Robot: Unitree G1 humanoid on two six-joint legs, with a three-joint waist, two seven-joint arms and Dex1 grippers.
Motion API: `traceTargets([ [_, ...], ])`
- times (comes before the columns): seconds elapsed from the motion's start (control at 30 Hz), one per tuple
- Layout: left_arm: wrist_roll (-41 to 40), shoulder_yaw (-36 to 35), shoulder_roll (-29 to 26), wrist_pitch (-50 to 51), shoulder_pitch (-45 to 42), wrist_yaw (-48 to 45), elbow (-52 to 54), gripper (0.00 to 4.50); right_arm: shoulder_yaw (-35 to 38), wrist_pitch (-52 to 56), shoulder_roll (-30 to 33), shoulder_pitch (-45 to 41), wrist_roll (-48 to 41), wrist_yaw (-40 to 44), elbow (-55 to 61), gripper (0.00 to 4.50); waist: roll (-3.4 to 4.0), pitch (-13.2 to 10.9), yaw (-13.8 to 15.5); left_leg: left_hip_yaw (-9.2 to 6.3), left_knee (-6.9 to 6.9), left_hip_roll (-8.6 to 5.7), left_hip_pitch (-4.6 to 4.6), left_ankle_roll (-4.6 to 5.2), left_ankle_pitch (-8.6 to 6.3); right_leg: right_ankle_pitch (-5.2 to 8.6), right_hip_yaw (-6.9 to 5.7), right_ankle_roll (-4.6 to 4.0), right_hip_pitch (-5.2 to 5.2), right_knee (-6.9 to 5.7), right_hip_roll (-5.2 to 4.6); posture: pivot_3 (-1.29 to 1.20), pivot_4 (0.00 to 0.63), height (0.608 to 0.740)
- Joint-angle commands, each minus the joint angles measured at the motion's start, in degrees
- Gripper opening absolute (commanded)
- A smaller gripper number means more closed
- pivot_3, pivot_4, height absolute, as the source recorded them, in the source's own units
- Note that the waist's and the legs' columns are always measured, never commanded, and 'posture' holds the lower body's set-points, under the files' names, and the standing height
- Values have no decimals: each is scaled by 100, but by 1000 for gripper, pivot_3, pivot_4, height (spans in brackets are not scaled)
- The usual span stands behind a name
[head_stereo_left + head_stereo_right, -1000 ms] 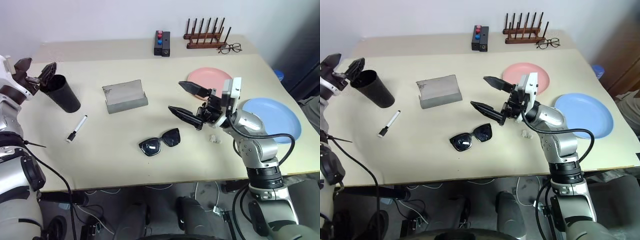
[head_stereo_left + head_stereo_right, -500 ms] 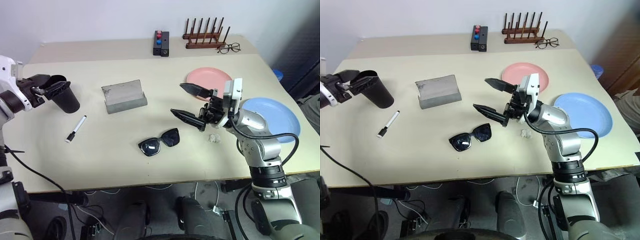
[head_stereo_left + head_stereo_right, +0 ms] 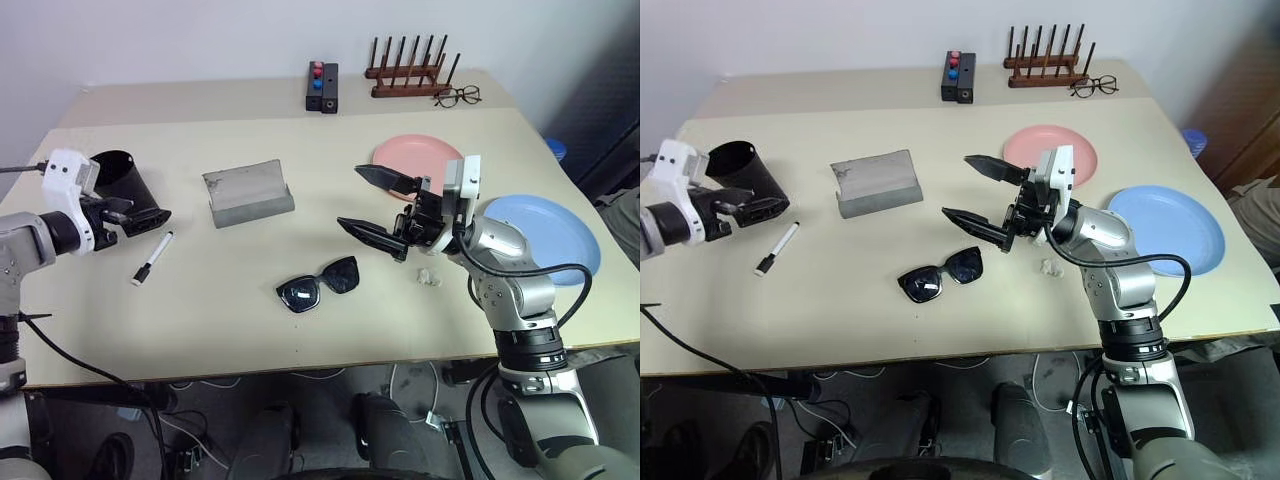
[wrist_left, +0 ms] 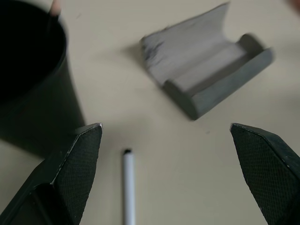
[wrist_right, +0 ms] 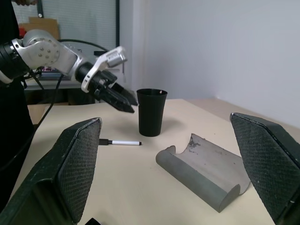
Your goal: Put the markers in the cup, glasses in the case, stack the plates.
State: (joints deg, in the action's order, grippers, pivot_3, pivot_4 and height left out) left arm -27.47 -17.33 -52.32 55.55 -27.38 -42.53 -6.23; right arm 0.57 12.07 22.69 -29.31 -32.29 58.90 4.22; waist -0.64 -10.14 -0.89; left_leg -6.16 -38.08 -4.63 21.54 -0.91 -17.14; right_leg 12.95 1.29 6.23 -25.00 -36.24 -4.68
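The black cup [image 3: 112,172] stands upright at the table's left. My left gripper [image 3: 135,212] is open just in front of it, above the marker [image 3: 153,258], a white pen with a black cap lying flat. In the left wrist view the marker [image 4: 129,187] lies between the spread fingers, with the cup [image 4: 28,84] beside it. The grey case [image 3: 249,193] sits open at mid-table. The black glasses [image 3: 320,284] lie near the front, with my right gripper [image 3: 352,197] open in the air just behind and right of them. The pink plate [image 3: 420,153] and the blue plate [image 3: 545,235] lie apart at the right.
A black box with red and blue buttons [image 3: 323,86], a wooden rack [image 3: 408,72] and wire-framed spectacles [image 3: 459,96] stand along the far edge. A small crumpled white scrap [image 3: 429,275] lies under the right forearm.
My left gripper has dropped from the cup's rim to a spot in front of the cup, over the marker, and now points to the right and down. The right arm has kept still.
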Motion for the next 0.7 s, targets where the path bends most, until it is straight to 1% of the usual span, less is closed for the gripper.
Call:
traceTargets([
  [0.03,87,52,59,50,-137,199,-111,4488,53,-90,-1,-7,-20,-11,174,4500,0,0,17,0,0,0,0,0,0,0,0,0,1,0,0,0,150,740],
  [0.13,178,268,51,27,-145,143,-274,4488,48,-107,-5,-5,5,-25,171,4500,0,0,9,0,-1,-1,0,0,0,0,0,0,1,1,-1,0,150,740],
  [0.33,348,453,171,-107,24,176,-680,4488,54,-116,-2,57,32,-58,226,4500,0,0,3,0,1,0,-1,-1,0,0,0,0,0,1,0,0,150,740],
  [0.43,423,507,220,-172,-83,196,-953,4488,45,-121,5,99,45,-64,247,4500,0,0,7,0,2,0,0,-1,1,0,0,0,-1,1,0,0,150,740],
  [0.57,596,680,205,-347,-446,125,-1431,4488,37,-120,3,89,51,-74,244,4500,0,0,25,-1,1,0,1,-2,1,0,-1,-1,0,1,-1,0,150,740],
  [0.7,605,839,261,-219,-449,-44,-1466,4488,39,-127,3,86,58,-95,257,4500,0,0,9,-1,0,-4,0,-2,1,0,-1,0,1,2,-4,0,150,740],
])
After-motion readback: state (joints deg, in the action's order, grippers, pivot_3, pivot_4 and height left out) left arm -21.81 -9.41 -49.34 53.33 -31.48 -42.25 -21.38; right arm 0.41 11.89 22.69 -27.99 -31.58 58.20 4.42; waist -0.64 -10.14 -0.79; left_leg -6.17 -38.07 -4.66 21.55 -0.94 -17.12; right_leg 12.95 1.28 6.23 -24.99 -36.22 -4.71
